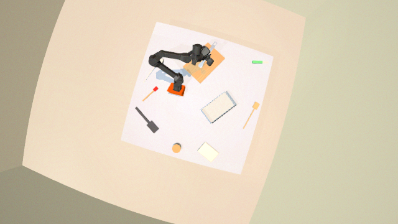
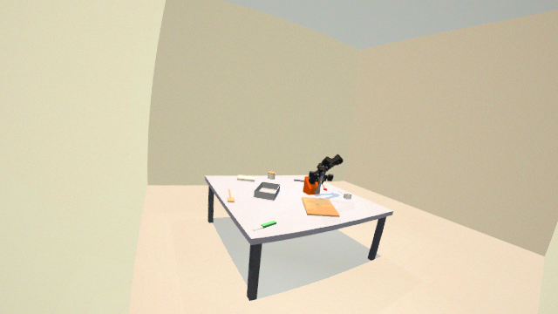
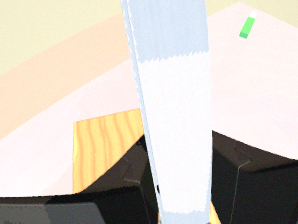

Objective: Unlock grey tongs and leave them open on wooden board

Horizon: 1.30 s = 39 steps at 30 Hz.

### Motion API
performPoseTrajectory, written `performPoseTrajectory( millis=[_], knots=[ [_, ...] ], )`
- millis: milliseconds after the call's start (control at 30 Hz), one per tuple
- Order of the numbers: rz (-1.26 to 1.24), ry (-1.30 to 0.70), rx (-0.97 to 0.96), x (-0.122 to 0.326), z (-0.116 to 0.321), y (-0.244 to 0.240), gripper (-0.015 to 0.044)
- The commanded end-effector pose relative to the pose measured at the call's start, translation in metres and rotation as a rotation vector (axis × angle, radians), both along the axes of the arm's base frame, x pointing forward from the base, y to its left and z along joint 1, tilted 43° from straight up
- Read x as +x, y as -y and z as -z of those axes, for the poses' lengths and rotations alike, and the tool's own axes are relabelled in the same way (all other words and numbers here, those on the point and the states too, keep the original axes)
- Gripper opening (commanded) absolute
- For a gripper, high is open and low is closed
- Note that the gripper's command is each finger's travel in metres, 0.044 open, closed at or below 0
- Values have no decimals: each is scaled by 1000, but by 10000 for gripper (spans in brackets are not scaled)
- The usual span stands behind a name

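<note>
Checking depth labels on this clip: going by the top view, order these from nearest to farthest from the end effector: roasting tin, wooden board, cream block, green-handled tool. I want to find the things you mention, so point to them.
1. Wooden board [image 1: 214,60] [image 2: 320,207] [image 3: 100,145], beneath it
2. Green-handled tool [image 1: 257,62] [image 2: 268,224] [image 3: 247,27] and roasting tin [image 1: 231,98] [image 2: 266,195]: too close to call
3. Cream block [image 1: 208,152] [image 2: 246,178], far edge

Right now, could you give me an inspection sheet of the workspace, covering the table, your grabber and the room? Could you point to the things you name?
Surface: pale table [image 1: 186,124] [image 2: 288,209], dark legs.
Job's things: grey tongs [image 1: 214,46] [image 3: 177,130] held aloft; wooden board [image 1: 217,57] [image 2: 320,207] [image 3: 102,150] lies flat; roasting tin [image 1: 223,114] [image 2: 265,196] stands with no tongs across it.
Clutter: green-handled tool [image 1: 257,62] [image 2: 268,224] [image 3: 247,27], red-headed tool [image 1: 155,89], dark spatula-like tool [image 1: 152,126], orange-topped round container [image 1: 176,148] [image 2: 271,175]; others too.
Grippers: end effector [image 1: 203,59] [image 3: 170,132] shut on the tongs.
Cables: nothing seen.
Surroundings: plain walls, pale floor; nobody seen.
</note>
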<state>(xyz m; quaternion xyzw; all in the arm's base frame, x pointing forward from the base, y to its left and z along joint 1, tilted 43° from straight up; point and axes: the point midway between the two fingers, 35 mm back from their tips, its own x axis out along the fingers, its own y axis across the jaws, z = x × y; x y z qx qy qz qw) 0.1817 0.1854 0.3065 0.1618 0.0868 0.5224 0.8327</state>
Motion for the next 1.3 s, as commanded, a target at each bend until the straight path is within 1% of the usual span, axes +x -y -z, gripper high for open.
performPoseTrajectory(
  millis=[0,633,1267],
  knots=[
    [2,-10,-45,5,-4,-3,-150],
    [-67,-107,-300,13,2,-18,-150],
    [-201,-195,-547,5,7,-25,-150]
  ],
)
